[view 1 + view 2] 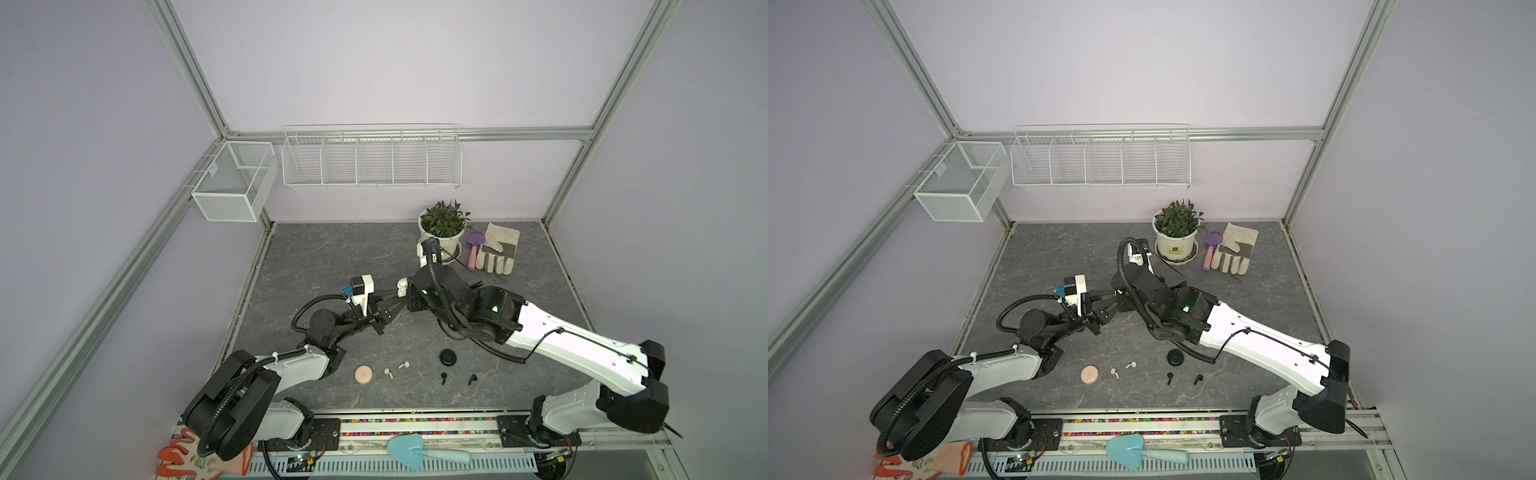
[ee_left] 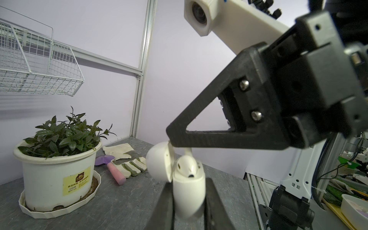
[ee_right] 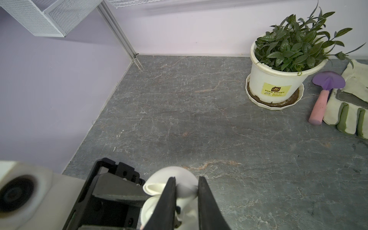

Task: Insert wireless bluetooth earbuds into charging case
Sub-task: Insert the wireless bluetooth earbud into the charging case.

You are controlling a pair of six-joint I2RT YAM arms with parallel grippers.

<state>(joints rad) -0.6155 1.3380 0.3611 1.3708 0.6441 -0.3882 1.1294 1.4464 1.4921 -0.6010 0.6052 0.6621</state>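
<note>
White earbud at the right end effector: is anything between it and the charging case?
Nothing visible does. The white earbud in the right end effector sits over the charging case in the left end effector; the lid is swung aside. Its slot is hidden behind a seated earbud.

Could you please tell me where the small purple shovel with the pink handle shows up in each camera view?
In a top view: the shovel lies far back on the table, between flowerpot and glove.
In a top view: the shovel, same spot.
Left wrist view: shovel between flowerpot and glove.
Right wrist view: shovel, likewise between them.
Shared landmark: the white flowerpot.
</note>
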